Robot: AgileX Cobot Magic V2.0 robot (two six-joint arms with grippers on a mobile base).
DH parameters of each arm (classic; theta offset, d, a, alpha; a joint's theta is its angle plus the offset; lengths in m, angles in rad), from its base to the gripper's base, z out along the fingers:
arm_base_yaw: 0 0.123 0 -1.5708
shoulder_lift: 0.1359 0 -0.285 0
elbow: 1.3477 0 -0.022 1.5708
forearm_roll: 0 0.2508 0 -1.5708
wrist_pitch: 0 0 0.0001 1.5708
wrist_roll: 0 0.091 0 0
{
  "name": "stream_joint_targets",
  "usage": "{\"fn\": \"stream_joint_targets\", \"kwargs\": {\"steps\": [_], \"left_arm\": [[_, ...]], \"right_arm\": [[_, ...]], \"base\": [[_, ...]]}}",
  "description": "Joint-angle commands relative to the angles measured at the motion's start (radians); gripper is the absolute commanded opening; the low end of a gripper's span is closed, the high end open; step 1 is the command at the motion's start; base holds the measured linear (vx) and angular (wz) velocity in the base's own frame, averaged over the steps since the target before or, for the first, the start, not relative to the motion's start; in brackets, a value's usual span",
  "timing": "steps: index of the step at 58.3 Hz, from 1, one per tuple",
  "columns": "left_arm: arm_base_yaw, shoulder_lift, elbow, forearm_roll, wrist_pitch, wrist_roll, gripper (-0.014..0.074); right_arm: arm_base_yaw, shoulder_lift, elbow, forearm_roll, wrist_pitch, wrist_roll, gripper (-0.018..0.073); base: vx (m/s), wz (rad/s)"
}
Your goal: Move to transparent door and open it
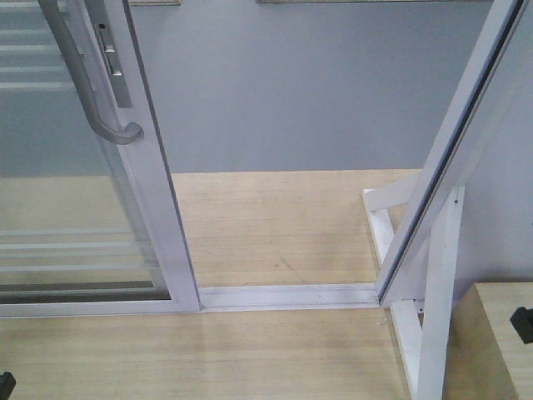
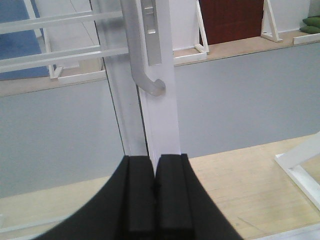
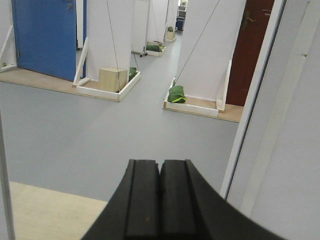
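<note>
Both pincers are seen pressed together with nothing between them: the left pincer (image 2: 155, 197) at the bottom centre of the left wrist view, the right pincer (image 3: 160, 200) at the bottom centre of the right wrist view. Neither is touching anything.

In the front view, the transparent door (image 1: 154, 192) is found in the left part of the frame, standing open, so that a gap is left between its white edge and the white frame post (image 1: 454, 150) that leans across the right side. Its curved grey handle (image 1: 100, 100) is seen in the upper left, with the lock plate (image 1: 112, 58) just beside it. Thin white bars (image 1: 67, 250) are seen across the glass. Through the gap, a wooden floor (image 1: 275, 225) and a grey floor (image 1: 291, 92) behind it are shown.

In the left wrist view, the door edge is placed directly above the closed pincer, and the handle end is seen in the upper centre.
</note>
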State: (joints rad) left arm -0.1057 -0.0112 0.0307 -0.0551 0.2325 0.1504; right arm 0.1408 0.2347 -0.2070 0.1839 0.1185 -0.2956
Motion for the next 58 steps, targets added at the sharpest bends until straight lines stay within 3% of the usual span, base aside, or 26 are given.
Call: {"fn": "stream_joint_targets", "kwargs": {"steps": [1, 8, 18, 58], "left_arm": [[-0.010, -0.015, 0.008, -0.003, -0.076, -0.002, 0.0076], [-0.010, -0.015, 0.008, -0.003, -0.076, -0.002, 0.0076], [-0.010, -0.015, 0.008, -0.003, -0.076, -0.002, 0.0076], [-0.010, -0.015, 0.008, -0.003, -0.076, -0.002, 0.0076]], "right_arm": [[-0.002, -0.059, -0.001, -0.133, -0.053, 0.140, 0.0001], [-0.002, -0.174, 0.110, -0.174, -0.064, 0.213, 0.0001], [-0.002, -0.259, 0.243, -0.166, -0.087, 0.214, 0.0001], [-0.002, -0.257, 0.241, -0.167, -0.048, 0.210, 0.0001]], "base": [[0.00, 0.00], [0.00, 0.00], [0.00, 0.00], [0.00, 0.00]]}}
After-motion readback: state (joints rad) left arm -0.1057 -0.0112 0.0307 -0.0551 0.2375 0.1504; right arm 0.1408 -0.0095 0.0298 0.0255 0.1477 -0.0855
